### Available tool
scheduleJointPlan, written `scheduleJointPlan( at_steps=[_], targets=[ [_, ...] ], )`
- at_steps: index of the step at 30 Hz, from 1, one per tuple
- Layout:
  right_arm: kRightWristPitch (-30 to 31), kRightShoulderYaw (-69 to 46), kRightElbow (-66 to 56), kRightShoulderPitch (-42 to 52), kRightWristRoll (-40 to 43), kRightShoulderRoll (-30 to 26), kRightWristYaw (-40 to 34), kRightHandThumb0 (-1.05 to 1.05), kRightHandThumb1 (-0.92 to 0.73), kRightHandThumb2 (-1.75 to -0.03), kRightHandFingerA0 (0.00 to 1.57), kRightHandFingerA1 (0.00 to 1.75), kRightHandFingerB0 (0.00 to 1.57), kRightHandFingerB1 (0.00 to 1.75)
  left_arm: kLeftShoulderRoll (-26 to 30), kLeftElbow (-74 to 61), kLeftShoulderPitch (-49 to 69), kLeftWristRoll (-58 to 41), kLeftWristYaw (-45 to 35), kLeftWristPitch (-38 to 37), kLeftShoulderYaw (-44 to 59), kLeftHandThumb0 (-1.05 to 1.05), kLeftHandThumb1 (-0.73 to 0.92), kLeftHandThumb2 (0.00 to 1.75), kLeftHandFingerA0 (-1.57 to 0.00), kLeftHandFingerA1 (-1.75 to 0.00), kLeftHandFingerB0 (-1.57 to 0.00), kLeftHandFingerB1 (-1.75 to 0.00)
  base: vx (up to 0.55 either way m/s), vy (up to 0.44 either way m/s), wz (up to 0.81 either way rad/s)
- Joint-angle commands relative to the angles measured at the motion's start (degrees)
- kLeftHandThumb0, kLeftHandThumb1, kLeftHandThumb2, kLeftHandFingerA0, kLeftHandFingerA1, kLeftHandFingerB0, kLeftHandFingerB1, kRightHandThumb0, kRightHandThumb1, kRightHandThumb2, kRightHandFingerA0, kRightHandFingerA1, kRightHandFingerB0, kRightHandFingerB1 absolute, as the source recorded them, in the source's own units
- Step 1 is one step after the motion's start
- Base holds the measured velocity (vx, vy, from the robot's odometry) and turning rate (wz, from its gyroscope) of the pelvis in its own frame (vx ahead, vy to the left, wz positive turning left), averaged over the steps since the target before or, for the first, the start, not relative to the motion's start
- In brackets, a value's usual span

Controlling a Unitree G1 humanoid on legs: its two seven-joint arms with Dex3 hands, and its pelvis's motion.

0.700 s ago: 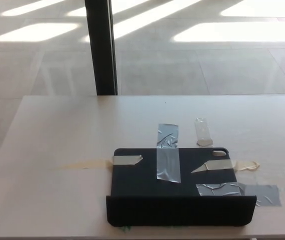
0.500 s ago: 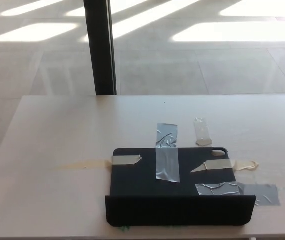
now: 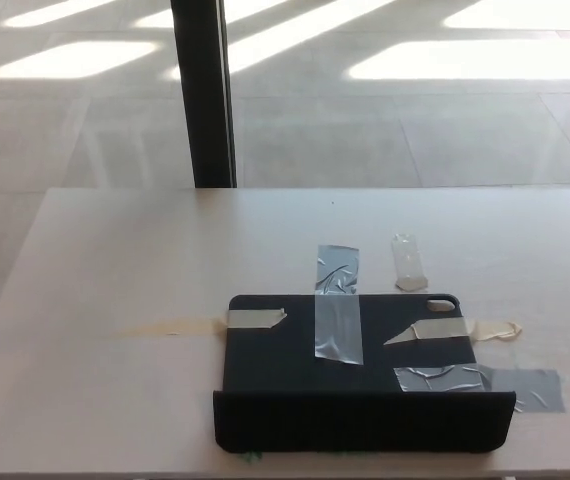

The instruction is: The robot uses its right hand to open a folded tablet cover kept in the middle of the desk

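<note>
On the desk (image 3: pixel 115 260), black taped-down tablet cover (image 3: pixel 355 375)

"Any lettering on the tablet cover (image 3: pixel 360 385) or the tape strips (image 3: pixel 337 315)?"

"None that can be read. No label, brand or number shows on the bench (image 3: pixel 115 280) either."

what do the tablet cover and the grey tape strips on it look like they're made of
Tablet cover: matte black, probably synthetic leather or rubbery plastic; it barely reflects light. Grey tape strips: likely duct tape, with a crinkled, slightly shiny silver surface.
</note>
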Motion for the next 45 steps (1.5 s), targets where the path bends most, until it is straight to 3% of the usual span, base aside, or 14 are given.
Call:
scheduleJointPlan(
  at_steps=[1,4,5,8,16,18,19,21,24,28,29,38,43,45],
  targets=[
    [2.8,20.4,-24.7,-9.3,-8.4,-2.7,3.6,-0.34,-0.50,-0.55,0.47,0.47,0.41,0.39,3.8,3.0,-1.7,-7.8,1.8,-0.1,5.1,-0.60,0.32,0.85,-0.74,-0.89,-0.61,-0.76,0.00,0.000,0.00],
    [0.7,27.8,-23.1,-9.3,-11.1,-4.8,10.5,-0.43,-0.47,-0.54,0.41,0.44,0.44,0.37,3.7,3.5,-1.5,-7.6,2.0,-0.4,5.3,-0.54,0.46,0.62,-0.72,-0.91,-0.63,-0.75,0.00,0.000,0.00],
    [2.0,32.8,-27.1,-7.4,-16.4,-7.2,12.7,-0.67,-0.43,-0.79,0.38,0.52,0.37,0.45,3.6,3.5,-1.6,-7.8,2.2,-0.6,5.5,-0.59,0.31,0.84,-0.73,-0.88,-0.62,-0.77,0.00,0.000,0.00],
    [1.0,37.0,-29.1,-6.6,-19.2,-9.2,14.6,-0.62,-0.51,-0.56,0.48,0.45,0.43,0.34,3.6,3.3,-1.5,-7.8,1.6,-0.3,5.5,-0.52,0.46,0.63,-0.69,-0.90,-0.64,-0.76,0.00,0.000,0.00],
    [6.8,53.6,-28.9,-11.1,-27.0,-13.5,23.4,-0.68,-0.40,-0.78,0.31,0.49,0.35,0.45,3.9,3.7,-2.2,-7.6,1.2,-0.2,5.4,-0.59,0.34,0.85,-0.69,-0.86,-0.58,-0.74,0.00,0.000,0.00],
    [7.1,55.5,-28.1,-11.9,-27.5,-13.6,23.4,-0.61,-0.42,-0.55,0.35,0.41,0.41,0.35,3.9,3.7,-2.2,-7.7,0.9,-0.3,5.5,-0.60,0.33,0.85,-0.68,-0.86,-0.58,-0.75,0.00,0.000,0.00],
    [6.0,57.2,-26.5,-12.4,-27.9,-13.8,24.3,-0.62,-0.44,-0.55,0.35,0.39,0.39,0.34,3.8,3.6,-2.5,-7.6,1.8,-0.3,5.6,-0.53,0.46,0.63,-0.69,-0.90,-0.64,-0.75,0.00,0.000,0.00],
    [4.2,60.0,-23.9,-13.1,-28.7,-13.8,25.6,-0.62,-0.38,-0.79,0.35,0.50,0.30,0.44,3.8,3.6,-2.6,-7.7,1.4,-0.2,5.7,-0.59,0.32,0.85,-0.71,-0.88,-0.59,-0.76,0.00,0.000,0.00],
    [1.6,63.4,-20.5,-14.1,-29.4,-14.0,26.6,-0.66,-0.39,-0.78,0.41,0.52,0.27,0.41,3.9,3.8,-2.9,-7.7,1.8,-0.1,5.8,-0.53,0.45,0.63,-0.69,-0.92,-0.63,-0.76,0.00,0.000,0.00],
    [4.0,69.6,-19.6,-14.7,-30.3,-15.1,30.9,-0.70,-0.45,-0.55,0.32,0.41,0.37,0.32,4.2,3.9,-3.2,-7.8,1.3,0.1,5.8,-0.58,0.33,0.85,-0.69,-0.86,-0.60,-0.76,0.00,0.000,0.00],
    [3.9,70.6,-19.3,-14.6,-30.3,-15.4,31.3,-0.70,-0.40,-0.80,0.27,0.47,0.35,0.44,4.3,3.8,-3.2,-7.6,1.5,0.2,5.6,-0.60,0.34,0.85,-0.70,-0.87,-0.58,-0.75,0.00,0.000,0.00],
    [4.3,77.6,-17.9,-14.9,-32.1,-18.3,35.6,-0.74,-0.47,-0.56,0.34,0.43,0.35,0.32,4.9,3.8,-4.2,-8.0,2.4,0.7,5.4,-0.59,0.31,0.84,-0.69,-0.87,-0.51,-0.72,0.00,0.000,0.00],
    [7.8,82.7,-19.8,-15.9,-37.2,-19.9,38.1,-0.76,-0.39,-0.81,0.50,0.73,0.32,0.44,4.9,4.3,-4.4,-7.9,2.4,0.4,5.0,-0.59,0.32,0.84,-0.67,-0.85,-0.56,-0.74,0.00,0.000,0.00],
    [9.6,86.1,-20.8,-15.4,-42.6,-19.9,37.6,-0.68,-0.37,-0.86,0.64,1.15,0.27,0.46,5.1,4.1,-4.5,-7.9,2.0,0.5,4.8,-0.60,0.32,0.84,-0.68,-0.86,-0.54,-0.73,0.00,0.000,0.00]
  ],
)
